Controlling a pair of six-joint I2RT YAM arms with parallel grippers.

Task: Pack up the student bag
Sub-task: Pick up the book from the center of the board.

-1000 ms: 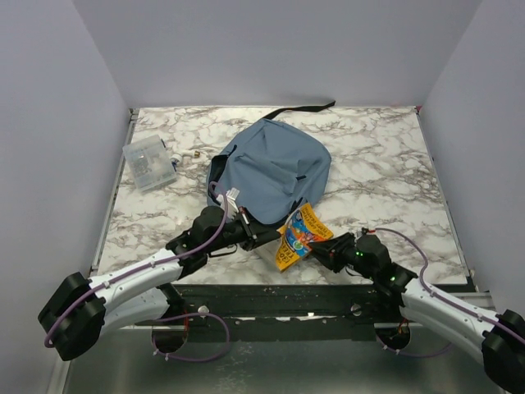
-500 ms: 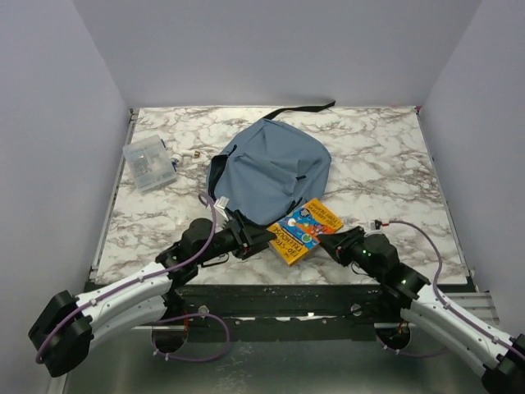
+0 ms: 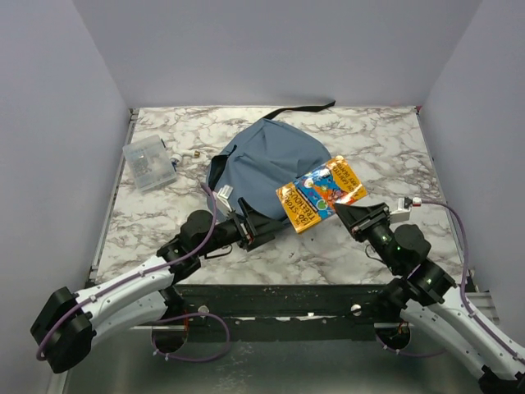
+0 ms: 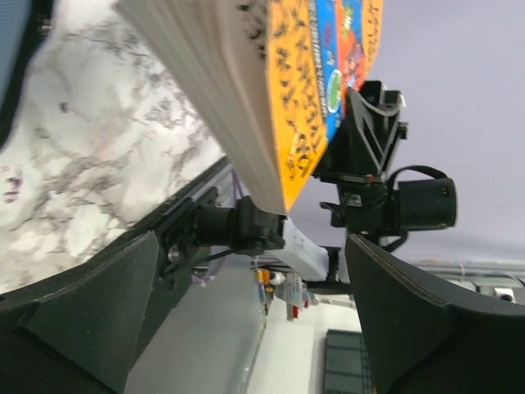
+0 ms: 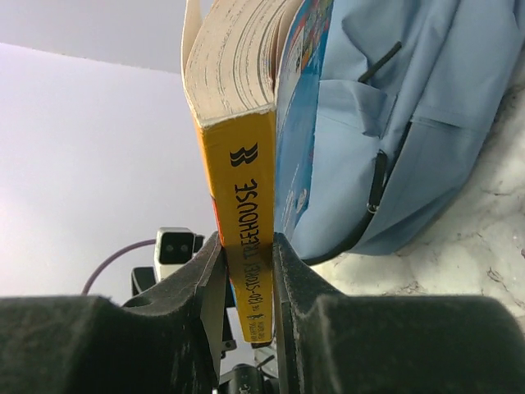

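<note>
The student bag [image 3: 271, 171] is a dusty-blue backpack lying at the middle of the marble table; it also fills the right of the right wrist view [image 5: 410, 123]. A thick orange paperback book [image 3: 320, 193] hangs in the air over the bag's right front edge. My right gripper [image 3: 351, 215] is shut on its spine [image 5: 246, 263], one finger on each cover. In the left wrist view the book [image 4: 279, 90] shows from below. My left gripper [image 3: 256, 233] stands open just in front of the bag, nothing between its fingers.
A clear plastic box [image 3: 149, 162] sits at the table's back left, with small white items [image 3: 187, 156] beside it. The bag's black strap [image 3: 303, 107] trails toward the back wall. The table's front edge [image 3: 279, 283] runs just below both grippers.
My left gripper has opened and let go of the book. The right gripper has lifted the book up and back, from the table's front edge to over the bag's right side.
</note>
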